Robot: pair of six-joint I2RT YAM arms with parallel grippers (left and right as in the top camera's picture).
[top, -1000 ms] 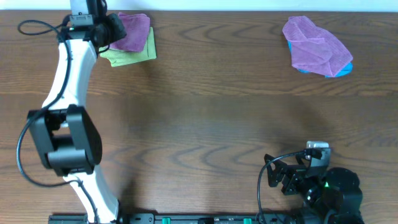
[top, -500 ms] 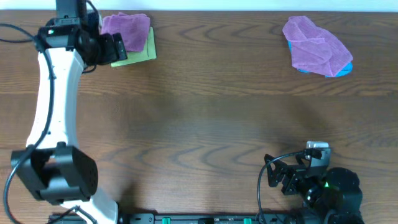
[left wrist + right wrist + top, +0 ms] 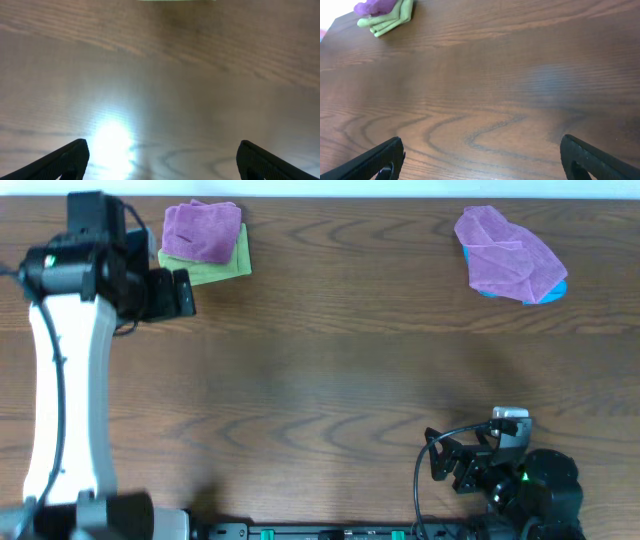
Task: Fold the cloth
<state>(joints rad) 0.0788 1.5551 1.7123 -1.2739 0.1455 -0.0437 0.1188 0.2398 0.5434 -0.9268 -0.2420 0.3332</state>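
Cloth released, arm backing off!
The left gripper (image 3: 180,292) pulls away from the folded purple cloth (image 3: 203,232), jaws spread and empty. It lies on the green cloth (image 3: 215,268), far-left of the table. The crumpled pile (image 3: 510,255) far right probably comes next.

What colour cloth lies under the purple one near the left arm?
Light green cloth, clearest overhead.

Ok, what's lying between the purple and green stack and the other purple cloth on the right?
Nothing: in the overhead view only bare table separates the folded stack from the loose purple cloth.
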